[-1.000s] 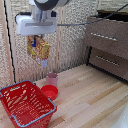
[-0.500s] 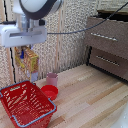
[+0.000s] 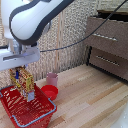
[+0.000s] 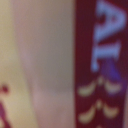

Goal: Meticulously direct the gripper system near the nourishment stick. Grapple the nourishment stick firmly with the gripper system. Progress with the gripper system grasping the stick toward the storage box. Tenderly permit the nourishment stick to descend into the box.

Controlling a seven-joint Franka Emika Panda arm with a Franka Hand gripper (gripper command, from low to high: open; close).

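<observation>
My white gripper (image 3: 17,73) is shut on the yellow-orange snack packet (image 3: 25,84), which hangs down from the fingers. The packet has a red pattern and a white lower corner. It hangs over the red basket (image 3: 44,106) at the exterior view's lower left, its lower end about level with the light blue-grey rim. One dark fingertip with a blue end shows in front of the packet. The wrist view is filled by a blurred close-up of the packet (image 4: 50,65), with a dark red band and pale letters.
A small red bowl (image 3: 50,91) sits on the wooden table just beside the basket. A pink cup (image 3: 52,79) stands behind it. A dark wooden drawer cabinet (image 3: 107,45) stands at the exterior view's right. A wicker-like wall is behind.
The arm has moved toward the exterior view's left and lower, carrying the packet from above the pink cup to above the basket.
</observation>
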